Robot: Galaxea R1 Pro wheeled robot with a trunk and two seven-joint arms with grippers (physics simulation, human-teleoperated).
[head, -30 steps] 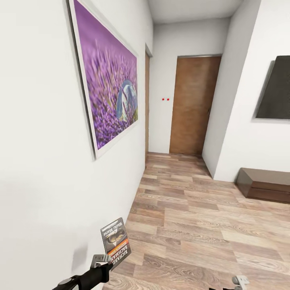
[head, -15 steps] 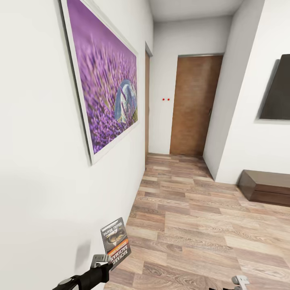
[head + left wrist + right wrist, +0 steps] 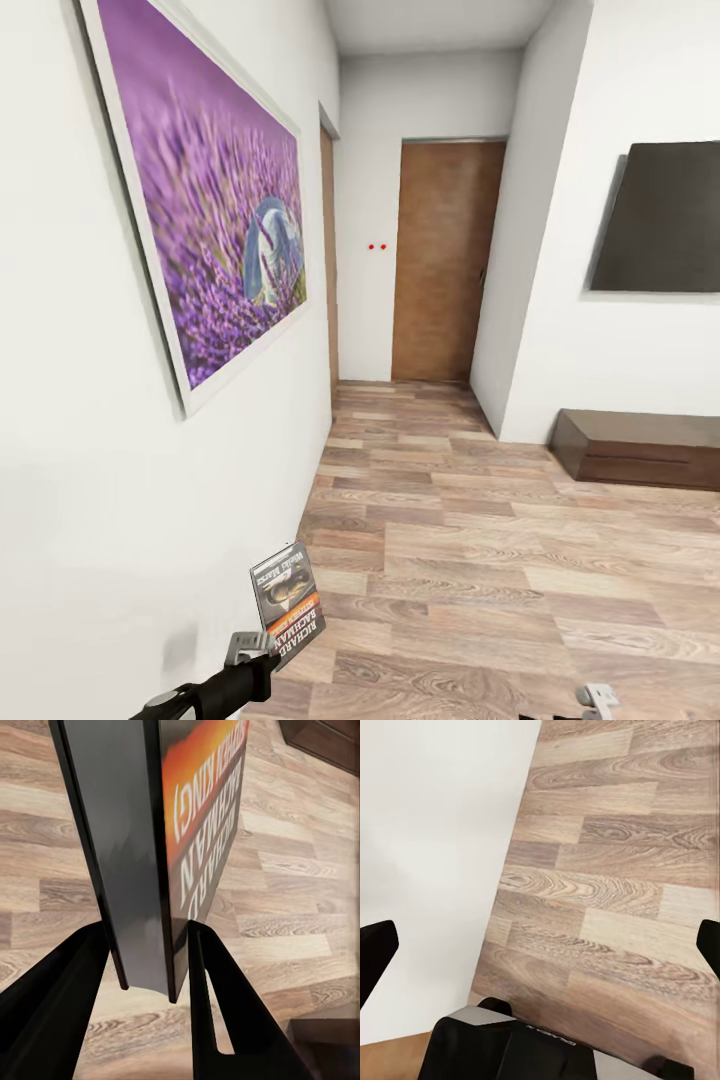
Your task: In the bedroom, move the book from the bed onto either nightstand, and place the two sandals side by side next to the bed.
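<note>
The book, a thick hardcover with a dark pictured cover and an orange band, stands upright in my left gripper, low in the head view beside the white wall. In the left wrist view the two black fingers are shut on the book's lower edge, with wood-plank floor beneath. My right gripper peeks in at the lower edge of the head view. Its fingers stand wide apart in the right wrist view, with nothing between them. The bed, nightstand and sandals are out of view.
A large purple flower picture hangs on the near left wall. A brown wooden door closes the corridor ahead. A dark panel hangs on the right wall above a long low dark-brown bench cabinet. Plank floor stretches ahead.
The whole view has swung to the right, so the door and picture sit further left and more of the dark panel shows. The book stays held the same way.
</note>
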